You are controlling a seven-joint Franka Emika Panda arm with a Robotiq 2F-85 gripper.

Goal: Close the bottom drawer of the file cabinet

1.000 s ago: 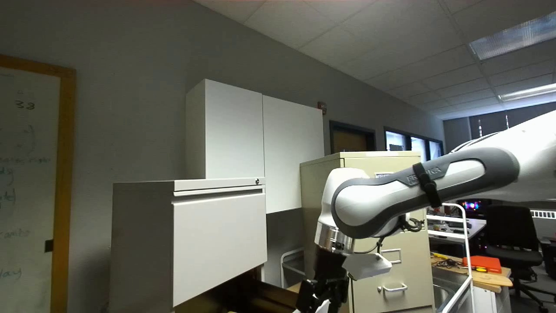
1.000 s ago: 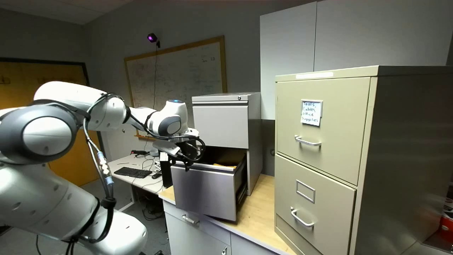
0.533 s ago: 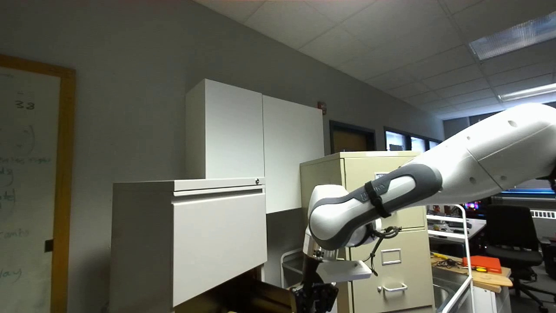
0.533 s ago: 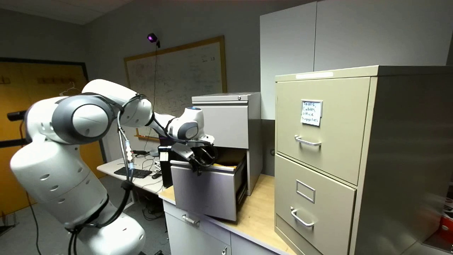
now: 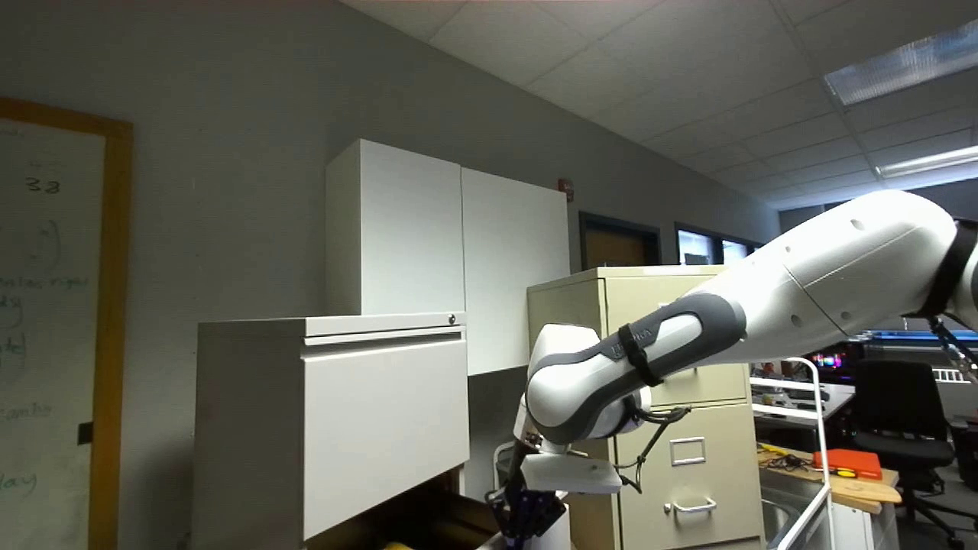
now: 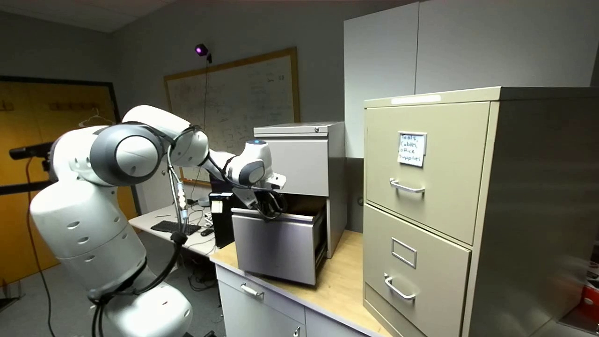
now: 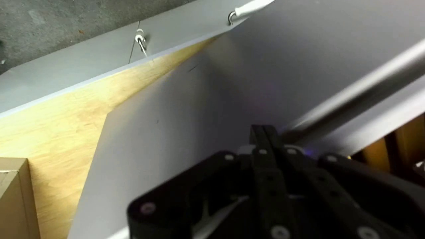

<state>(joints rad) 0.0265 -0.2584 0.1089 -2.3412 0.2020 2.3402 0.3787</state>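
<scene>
Our gripper (image 7: 264,130), tips together, empty, is at the front of the bottom drawer (image 6: 276,248); we should push toward the grey file cabinet (image 6: 299,164).

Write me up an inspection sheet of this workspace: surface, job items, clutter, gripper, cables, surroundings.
Surface: wooden countertop, bearing the file cabinet.
Job items: bottom drawer partly open; upper drawer shut.
Clutter: keyboard and mouse on the desk; something yellow inside the bottom drawer, too little shown to name.
Gripper: shut, at the bottom drawer's front near its top edge; contact unclear.
Cables: black cables loop near the gripper; more run along the arm.
Surroundings: tan cabinet nearby; whiteboard and white cupboards on the walls.
</scene>
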